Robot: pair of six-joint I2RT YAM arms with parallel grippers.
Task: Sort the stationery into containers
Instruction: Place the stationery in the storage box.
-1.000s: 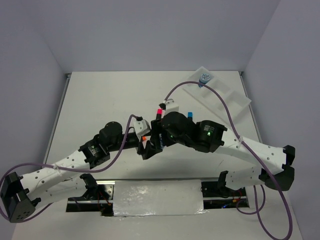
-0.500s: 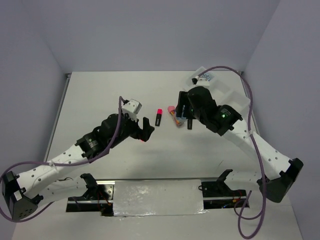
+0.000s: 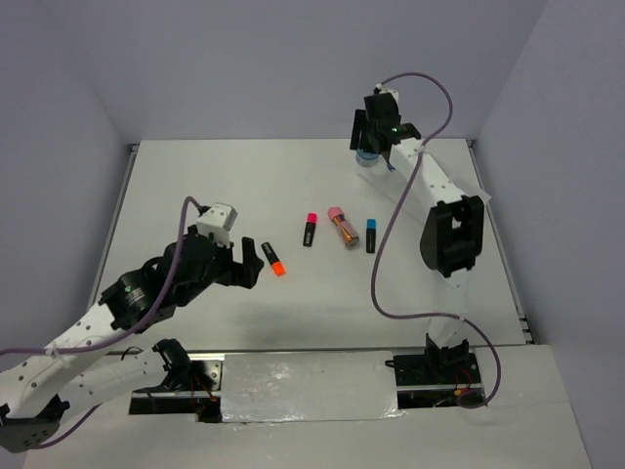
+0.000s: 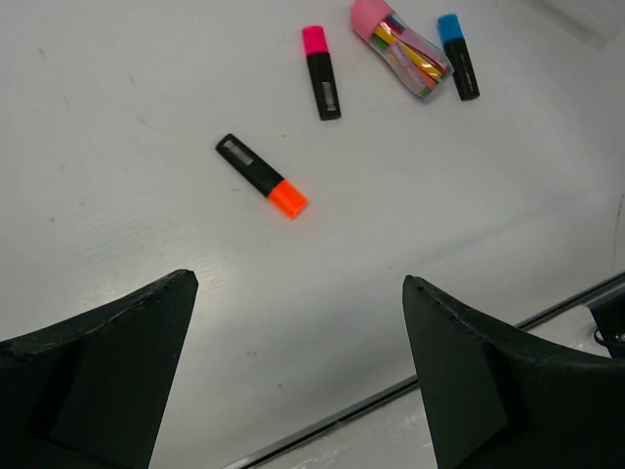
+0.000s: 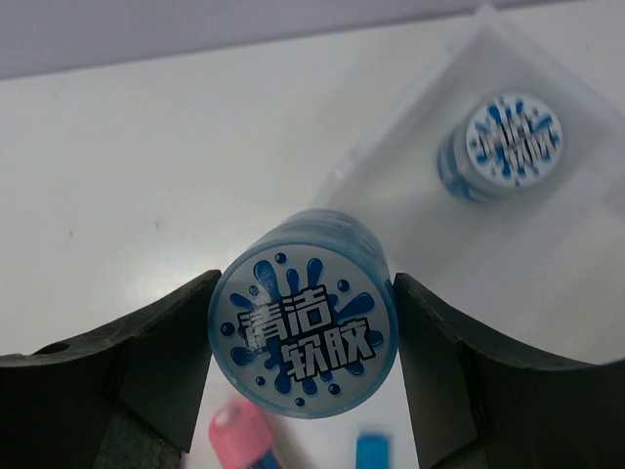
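Right gripper (image 5: pixel 304 363) squeezes a round blue patterned gel tub at the flat white plastic tray's (image 5: pixel 576 244) edge — to join its twin (image 5: pixel 508 142). Left gripper (image 4: pixel 298 283) gapes wide.

The white tabletop (image 3: pixel 215 176) carries an orange marker (image 3: pixel 273 259), pink marker (image 3: pixel 310 229), tube (image 3: pixel 342 226), blue marker (image 3: pixel 370 235), and a tray (image 5: pixel 518 274).

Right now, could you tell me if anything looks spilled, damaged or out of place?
Nothing stands out: three markers and the tube lie on the table, one gel tub sits in the tray, the right gripper holds a second gel tub.
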